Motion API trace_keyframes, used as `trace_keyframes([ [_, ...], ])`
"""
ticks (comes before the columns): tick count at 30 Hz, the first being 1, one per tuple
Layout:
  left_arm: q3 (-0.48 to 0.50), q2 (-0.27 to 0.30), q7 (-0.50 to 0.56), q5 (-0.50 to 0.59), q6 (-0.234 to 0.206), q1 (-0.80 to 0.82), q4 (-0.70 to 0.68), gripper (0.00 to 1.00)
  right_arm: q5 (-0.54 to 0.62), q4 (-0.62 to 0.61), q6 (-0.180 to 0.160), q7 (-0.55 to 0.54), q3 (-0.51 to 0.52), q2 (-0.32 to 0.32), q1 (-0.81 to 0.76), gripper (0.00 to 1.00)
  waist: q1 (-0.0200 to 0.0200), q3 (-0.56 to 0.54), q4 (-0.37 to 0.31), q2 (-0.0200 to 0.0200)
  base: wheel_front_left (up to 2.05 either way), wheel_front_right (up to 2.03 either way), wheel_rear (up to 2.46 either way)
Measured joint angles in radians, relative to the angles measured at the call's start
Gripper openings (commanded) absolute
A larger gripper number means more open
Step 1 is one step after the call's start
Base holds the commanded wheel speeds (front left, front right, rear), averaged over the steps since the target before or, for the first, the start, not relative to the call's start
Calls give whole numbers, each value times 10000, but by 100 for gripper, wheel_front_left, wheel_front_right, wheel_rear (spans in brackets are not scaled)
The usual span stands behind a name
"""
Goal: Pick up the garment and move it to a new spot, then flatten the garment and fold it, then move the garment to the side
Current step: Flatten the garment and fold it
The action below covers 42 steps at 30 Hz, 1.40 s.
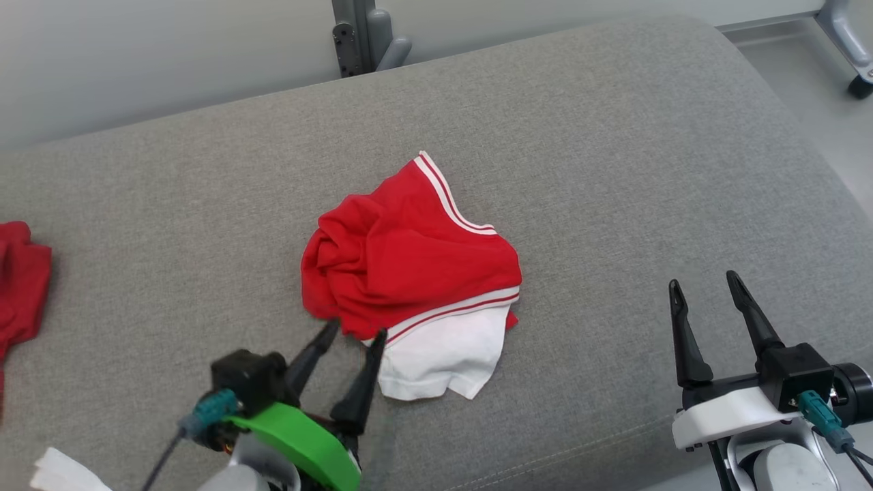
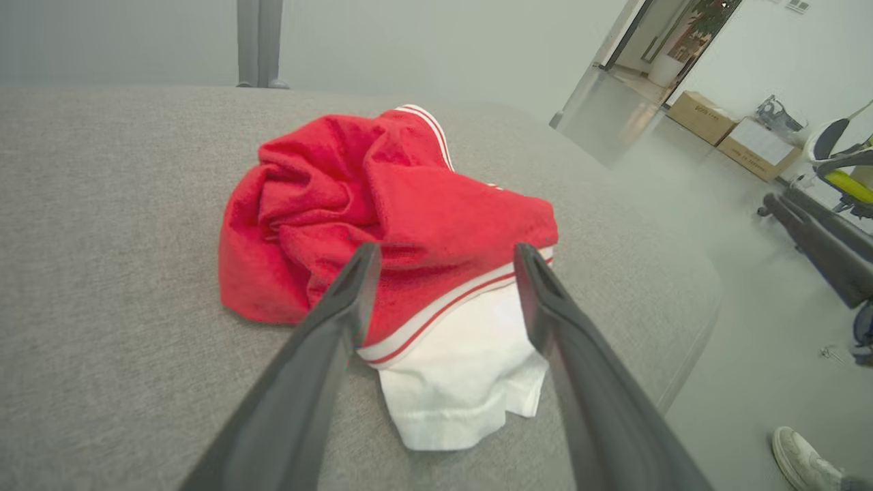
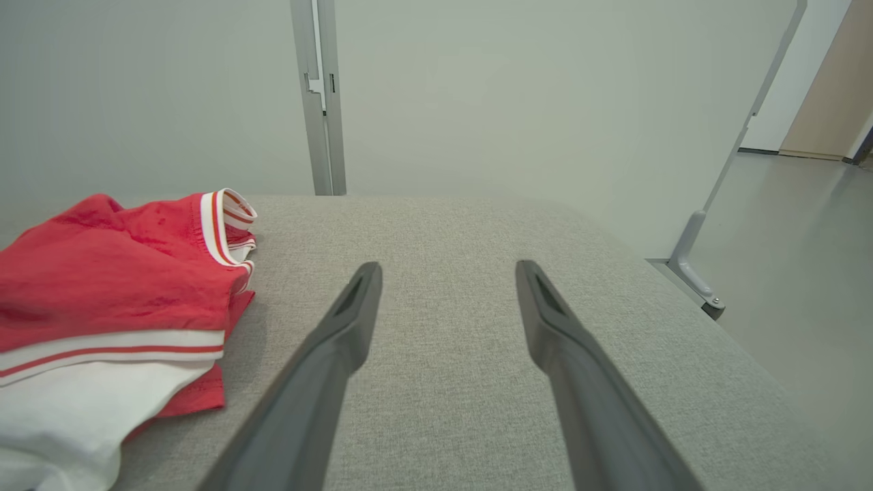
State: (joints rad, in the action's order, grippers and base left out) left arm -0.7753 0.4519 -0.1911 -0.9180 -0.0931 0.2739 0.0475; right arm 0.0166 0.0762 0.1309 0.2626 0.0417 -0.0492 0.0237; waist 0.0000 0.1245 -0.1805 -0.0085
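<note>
A crumpled red and white garment (image 1: 416, 273) with striped trim lies bunched in the middle of the grey cushioned surface (image 1: 614, 170). My left gripper (image 1: 356, 331) stands open at the garment's near left edge, fingertips just at the cloth and nothing held. From the left wrist the garment (image 2: 382, 225) lies straight ahead of the left gripper (image 2: 447, 254), whose spread fingers frame its red and white part. My right gripper (image 1: 705, 281) is open well to the right, apart from the cloth. In the right wrist view the garment (image 3: 102, 300) is off to the left of the right gripper (image 3: 449, 269).
Another red cloth (image 1: 20, 286) lies at the surface's far left edge. A grey metal post (image 1: 361, 34) stands behind the surface. The surface's right edge (image 1: 839, 204) drops to the floor. Cardboard boxes (image 2: 733, 129) and a person's shoe (image 2: 805, 460) are on the floor to the right.
</note>
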Motion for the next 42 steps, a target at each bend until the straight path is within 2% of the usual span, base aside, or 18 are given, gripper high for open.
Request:
trace_keyframes([
  [7,-1321,-579,376,1016,130,87,1014,100,50,-27,-2,0,-94,-2,116,100,0,122,146,0,0,0,0],
  [14,-1758,-842,1028,1317,274,919,2036,100,-295,46,0,2,-222,6,205,100,0,362,-94,0,0,0,0],
  [22,-2033,-788,1413,1722,73,1133,2984,100,-617,148,0,2,-153,2,208,100,0,549,-542,0,0,0,0],
  [23,-2044,-788,1411,1728,36,1144,3053,84,-631,148,0,0,-136,-2,208,100,0,565,-578,0,0,0,0],
  [24,-2050,-786,1409,1741,35,1153,3131,84,-652,148,0,0,-119,0,208,100,0,578,-609,0,0,0,0],
  [25,-2057,-788,1392,1753,35,1155,3193,34,-690,150,0,0,-90,2,208,100,0,587,-632,1,0,0,0],
  [26,-2071,-792,1373,1753,35,1157,3244,0,-708,151,0,0,-69,-2,208,100,0,591,-646,0,0,0,0],
  [34,-1902,-859,1279,1488,148,1243,3016,0,-721,173,0,2,-40,0,209,100,0,529,-539,0,0,0,0],
  [39,-1152,-775,1275,460,305,1166,1576,0,-704,215,0,0,12,0,203,100,0,414,-443,0,0,0,0],
  [42,-339,-341,1187,-94,295,1278,380,0,-679,247,0,0,25,0,188,100,0,296,-399,0,0,0,0],
])
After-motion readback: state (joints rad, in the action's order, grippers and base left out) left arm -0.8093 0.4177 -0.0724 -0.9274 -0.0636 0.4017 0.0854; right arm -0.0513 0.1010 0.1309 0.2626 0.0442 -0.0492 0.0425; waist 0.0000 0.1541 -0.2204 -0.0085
